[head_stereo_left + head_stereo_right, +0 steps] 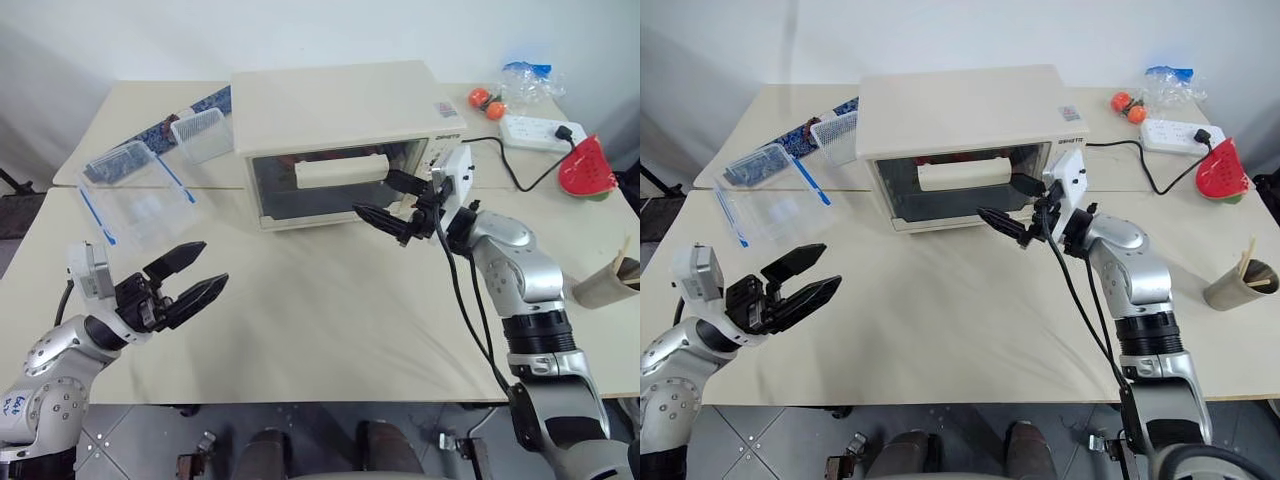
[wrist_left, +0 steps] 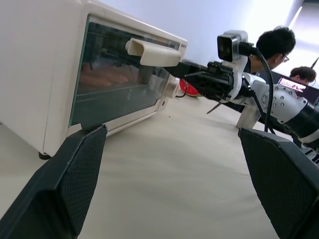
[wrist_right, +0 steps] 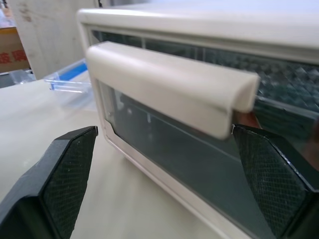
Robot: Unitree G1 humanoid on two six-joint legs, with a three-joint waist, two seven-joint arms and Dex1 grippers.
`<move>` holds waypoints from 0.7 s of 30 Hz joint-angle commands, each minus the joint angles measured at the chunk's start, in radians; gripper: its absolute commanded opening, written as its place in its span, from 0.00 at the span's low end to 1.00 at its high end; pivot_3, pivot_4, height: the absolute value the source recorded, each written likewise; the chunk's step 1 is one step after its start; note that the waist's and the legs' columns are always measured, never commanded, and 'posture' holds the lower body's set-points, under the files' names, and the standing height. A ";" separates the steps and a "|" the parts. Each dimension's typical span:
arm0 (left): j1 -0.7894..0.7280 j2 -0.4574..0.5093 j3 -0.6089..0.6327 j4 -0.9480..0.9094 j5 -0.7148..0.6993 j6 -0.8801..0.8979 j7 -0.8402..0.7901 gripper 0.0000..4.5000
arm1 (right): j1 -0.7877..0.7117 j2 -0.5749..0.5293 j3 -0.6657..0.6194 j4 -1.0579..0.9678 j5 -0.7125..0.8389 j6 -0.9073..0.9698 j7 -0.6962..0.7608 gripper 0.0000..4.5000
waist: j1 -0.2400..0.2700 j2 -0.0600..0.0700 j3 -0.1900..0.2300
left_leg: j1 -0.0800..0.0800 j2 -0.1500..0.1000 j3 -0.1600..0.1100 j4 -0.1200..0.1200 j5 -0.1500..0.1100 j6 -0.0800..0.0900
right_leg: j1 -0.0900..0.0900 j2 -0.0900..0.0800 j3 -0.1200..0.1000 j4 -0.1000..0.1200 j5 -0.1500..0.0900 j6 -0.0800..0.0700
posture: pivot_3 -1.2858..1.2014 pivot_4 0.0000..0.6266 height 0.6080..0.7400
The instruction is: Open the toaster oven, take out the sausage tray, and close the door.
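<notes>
Right gripper (image 1: 392, 204) jaws spread wide, hovering just in front of the door (image 1: 335, 182), straddling the right end of its bar handle (image 3: 167, 84), not touching. Left gripper (image 1: 188, 279) jaws spread, empty, well apart over the tabletop (image 1: 320, 320). Step: opening; next, pull the handle down with jaws still open. Toaster oven (image 1: 340, 115) shut; sausage tray inside, reddish shapes dim behind glass. Clear plastic boxes (image 1: 140, 195) look empty.

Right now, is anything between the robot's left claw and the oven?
No. In the left eye view, only bare table lies between the open left gripper and the toaster oven.
</notes>
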 commanded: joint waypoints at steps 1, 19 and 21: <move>0.008 -0.006 0.014 -0.026 0.012 -0.022 -0.003 0.99 | -0.010 0.006 -0.016 -0.040 0.024 -0.021 0.048 1.00 | 0.000 0.000 0.000 | 0.000 0.000 0.000 0.000 0.000 0.000 | 0.000 0.000 0.000 0.000 0.000 0.000 | 0.52 0.24 1.00; -0.277 -0.010 -0.035 0.092 0.033 0.022 0.061 0.81 | 0.166 -0.090 0.038 -0.054 -0.145 -0.427 0.302 1.00 | 0.001 0.000 0.000 | 0.000 -0.001 0.000 0.002 0.000 -0.001 | 0.002 0.000 -0.007 -0.001 0.000 0.000 | 0.52 0.24 1.00; -0.368 -0.038 -0.071 0.187 0.108 -0.032 0.071 0.66 | 0.160 -0.083 0.037 -0.027 -0.159 -0.465 0.296 1.00 | 0.002 0.000 0.000 | 0.000 -0.001 0.000 0.002 0.000 -0.002 | 0.003 0.001 -0.007 -0.001 0.000 0.000 | 0.52 0.24 1.00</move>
